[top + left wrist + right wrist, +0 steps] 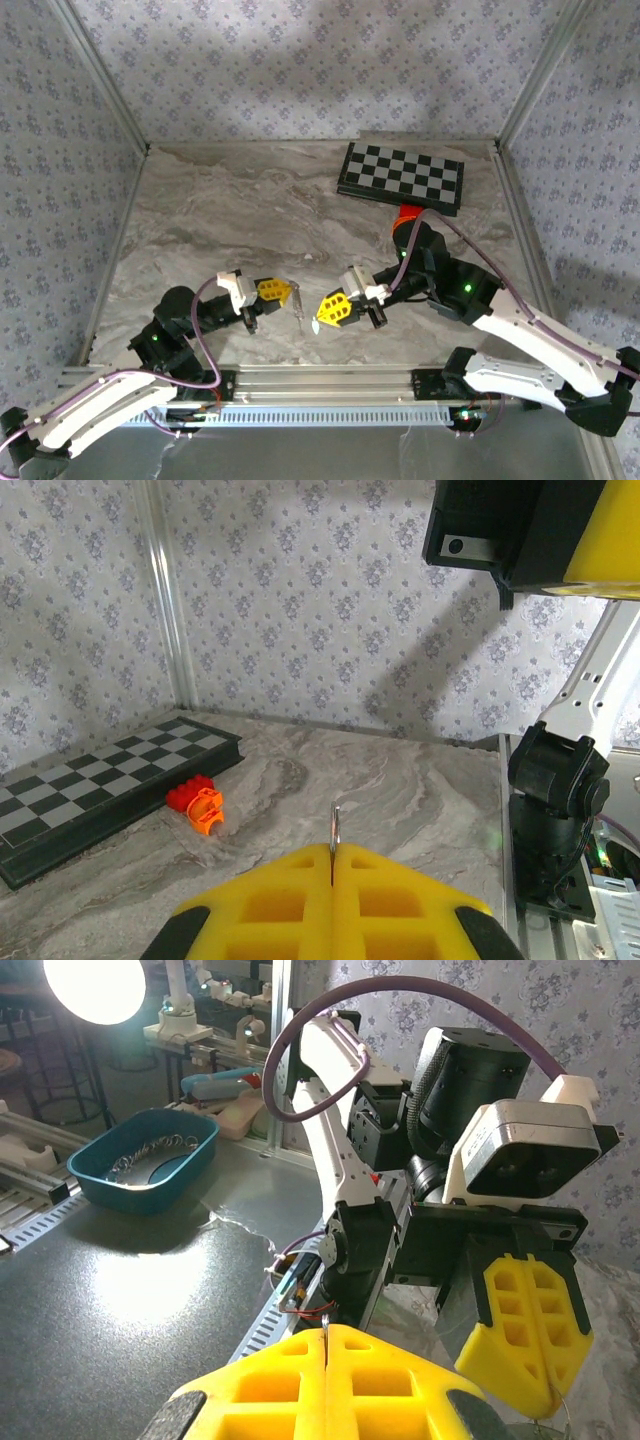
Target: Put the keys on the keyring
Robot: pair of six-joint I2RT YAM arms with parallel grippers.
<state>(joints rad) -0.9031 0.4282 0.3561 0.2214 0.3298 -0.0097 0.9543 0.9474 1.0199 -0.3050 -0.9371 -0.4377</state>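
Observation:
My left gripper [283, 291] hangs high over the marble table, its yellow pads shut on the keyring [297, 301], a thin pale ring that sticks out past the tips. In the left wrist view the keyring [334, 830] is a thin metal edge rising from the closed pads of that gripper [333, 858]. Just to its right, my right gripper [324, 314] is shut on a small key [316, 325] with a pale tip pointing down. From the right wrist camera, a sliver of the key [325, 1331] pokes out between the shut pads of the right gripper [325, 1340]. The two grippers face each other, a short gap apart.
A black-and-white chessboard [401, 178] lies at the back right of the table. A red block [187, 793] and an orange piece [205, 812] sit just in front of it, beside the right arm. A blue tub [145, 1157] stands off the table.

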